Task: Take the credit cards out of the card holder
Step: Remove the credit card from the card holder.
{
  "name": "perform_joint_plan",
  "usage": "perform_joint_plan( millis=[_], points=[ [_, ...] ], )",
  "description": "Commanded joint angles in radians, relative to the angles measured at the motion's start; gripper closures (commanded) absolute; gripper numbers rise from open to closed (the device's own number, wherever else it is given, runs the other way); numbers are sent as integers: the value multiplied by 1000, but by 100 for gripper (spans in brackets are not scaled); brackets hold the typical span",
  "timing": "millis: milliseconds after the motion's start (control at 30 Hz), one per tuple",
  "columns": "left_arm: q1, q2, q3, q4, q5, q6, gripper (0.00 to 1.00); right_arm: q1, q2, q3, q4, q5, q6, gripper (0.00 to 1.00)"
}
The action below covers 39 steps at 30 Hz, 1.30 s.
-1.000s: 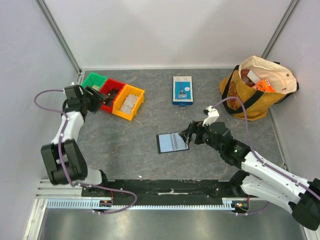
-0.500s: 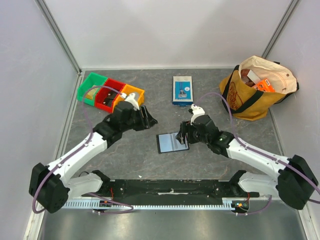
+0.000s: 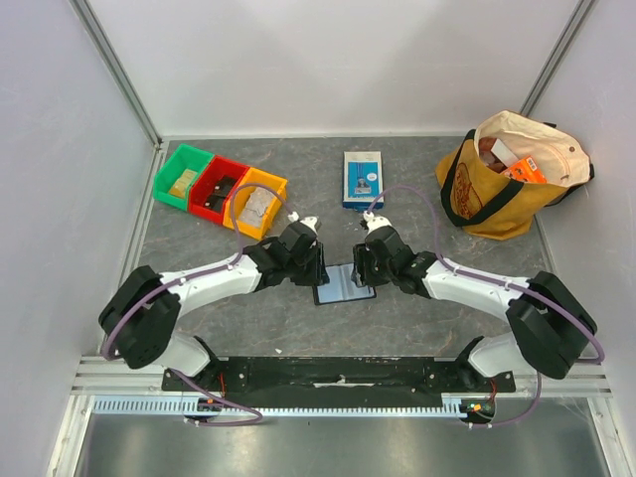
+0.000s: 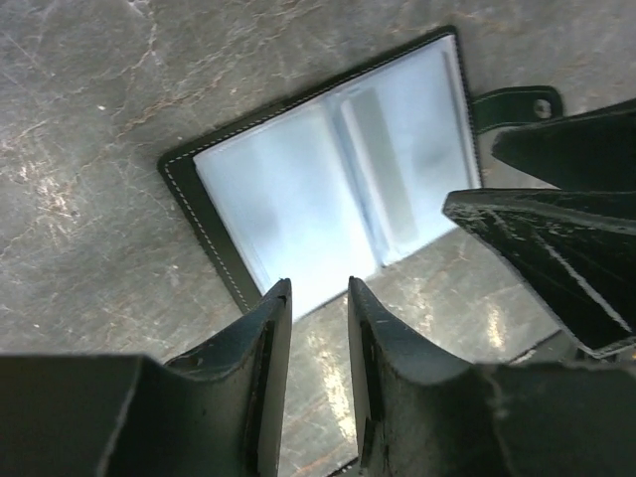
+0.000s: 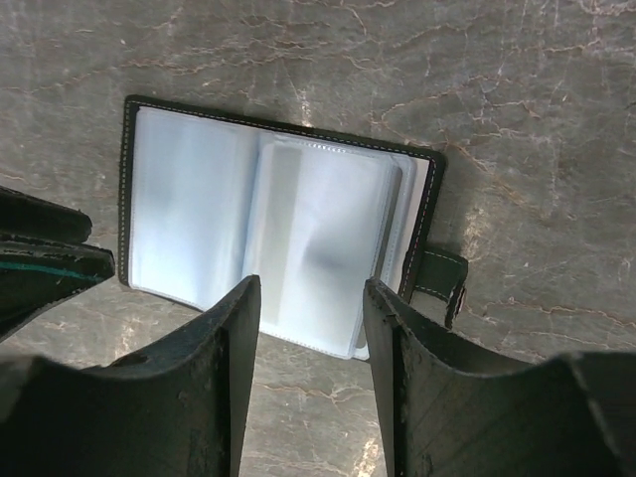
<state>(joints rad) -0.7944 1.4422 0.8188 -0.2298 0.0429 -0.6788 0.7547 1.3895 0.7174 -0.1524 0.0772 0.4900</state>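
Note:
The card holder (image 3: 345, 284) lies open and flat on the table, black-rimmed, with pale glossy plastic pockets facing up. Glare covers the pockets (image 5: 298, 234), so the credit cards are hidden. My left gripper (image 3: 317, 270) hovers at the holder's left edge and my right gripper (image 3: 363, 268) at its right edge. In the left wrist view the left gripper (image 4: 318, 290) is open by a narrow gap over the holder (image 4: 298, 189), with nothing between the fingers. In the right wrist view the right gripper (image 5: 312, 290) is open wider above the holder's near edge, holding nothing.
Green (image 3: 183, 172), red (image 3: 220, 186) and yellow (image 3: 256, 203) bins stand at the back left. A blue-and-white box (image 3: 363, 179) is at the back centre and a yellow tote bag (image 3: 512, 174) at the back right. The holder's strap tab (image 5: 440, 284) sticks out sideways.
The left arm swung from the bins to the holder's left side. The right arm came down over its right side. Both grippers' jaws have narrowed.

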Motion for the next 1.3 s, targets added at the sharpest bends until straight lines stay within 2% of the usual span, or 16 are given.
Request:
perform_joint_plan(
  millis=[0, 167, 400, 667, 767, 967, 1267],
  points=[
    [-14, 47, 3, 9, -77, 53, 66, 2, 37, 42, 2, 15, 4, 49],
    [-40, 76, -7, -46, -130, 53, 73, 2, 72, 40, 8, 16, 2, 52],
    [-52, 89, -32, -74, -147, 36, 79, 2, 101, 36, 8, 22, 4, 52],
    [-74, 125, -37, -68, -133, 21, 81, 2, 109, 28, 14, -16, 1, 55],
    [-81, 135, -40, -52, -115, 12, 82, 2, 105, 28, 28, -31, 4, 62],
    [-97, 141, -41, -34, -98, -1, 82, 2, 92, 34, 60, -74, 12, 69],
    [-98, 119, -60, -17, -97, -13, 83, 3, 46, 48, 143, -229, 45, 71]
  ],
)
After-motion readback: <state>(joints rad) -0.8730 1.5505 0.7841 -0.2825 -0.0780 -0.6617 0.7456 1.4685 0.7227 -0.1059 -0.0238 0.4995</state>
